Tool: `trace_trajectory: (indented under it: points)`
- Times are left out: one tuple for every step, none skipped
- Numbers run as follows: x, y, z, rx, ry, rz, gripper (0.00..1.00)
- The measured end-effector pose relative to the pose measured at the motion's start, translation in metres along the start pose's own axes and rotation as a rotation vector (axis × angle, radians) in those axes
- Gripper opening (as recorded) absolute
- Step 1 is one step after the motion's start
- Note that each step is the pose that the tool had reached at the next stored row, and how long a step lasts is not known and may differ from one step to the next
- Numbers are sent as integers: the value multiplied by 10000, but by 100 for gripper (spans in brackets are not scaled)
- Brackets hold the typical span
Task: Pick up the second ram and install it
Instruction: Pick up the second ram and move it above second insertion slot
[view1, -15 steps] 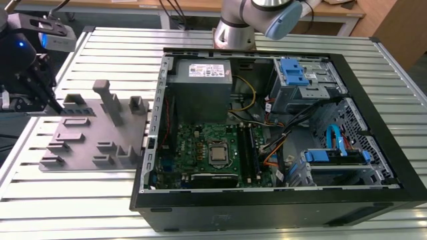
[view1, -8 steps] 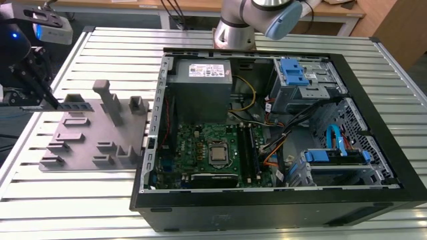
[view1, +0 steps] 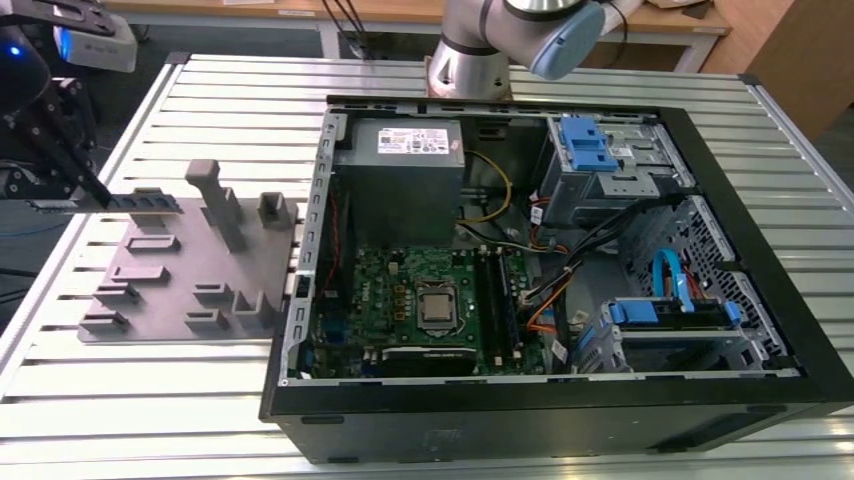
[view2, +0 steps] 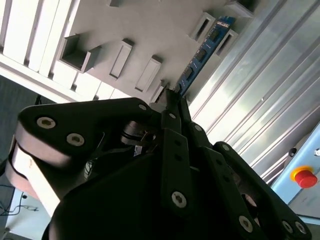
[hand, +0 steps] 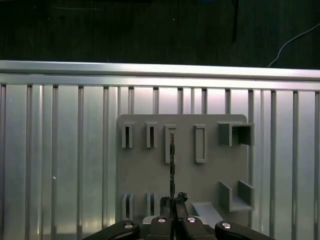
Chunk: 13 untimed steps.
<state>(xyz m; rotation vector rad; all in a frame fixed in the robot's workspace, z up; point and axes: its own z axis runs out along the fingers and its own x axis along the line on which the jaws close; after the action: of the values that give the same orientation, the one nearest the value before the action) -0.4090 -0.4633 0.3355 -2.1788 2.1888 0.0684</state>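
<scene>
A table (view1: 174, 400) of silver metal slats fills the scene. On it, toward the exterior view's right, lies an open black computer case (view1: 534, 410) on its side, with the green circuit board (view1: 387, 280) facing up and a square silver chip (view1: 435, 306) near the board's middle. The base of the grey arm (view1: 474, 50) stands at the far edge of the table, just behind the case. To the exterior view's left of the case, just beside it, a flat grey tray (view1: 160, 280) with upright slots and posts lies on the slats.

The black claw (view1: 96, 195) is at the exterior view's far left, over the tray's far corner and well apart from the case. Its fingers (view2: 172, 117) are pinched together on the middle of the memory stick (view1: 144, 201), which stands on its long edge and sticks out on both sides of the claw, level above the tray.

In the first wrist view the memory stick (hand: 172, 165) is seen edge-on, in line with one of the tray's narrow slots (hand: 170, 145). Its lower edge is clear of that slot.
</scene>
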Motion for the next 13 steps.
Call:
trace_trajectory:
  points:
    - [-1, 0, -21, 1, -15, 0, 14]
    - [-3, 0, -44, 0, -24, 0, 14]
    - [-5, -1, -64, 1, -30, 0, 14]
    - [-6, 0, -85, 1, -31, 1, 14]
    - [-7, -1, -105, 1, -32, 0, 14]
    - [-9, -1, -126, 1, -32, 0, 14]
    - [-10, -1, -149, 1, -33, 0, 14]
    - [-12, -1, -173, 1, -33, 0, 14]
    - [-14, -1, -198, 1, -34, 0, 14]
    - [-16, -1, -225, -1, -35, 0, 14]
    - [-17, -2, -251, 0, -41, 0, 14]
    - [-19, -2, -274, 2, -46, 0, 14]
    - [-20, -2, -296, 1, -50, 0, 14]
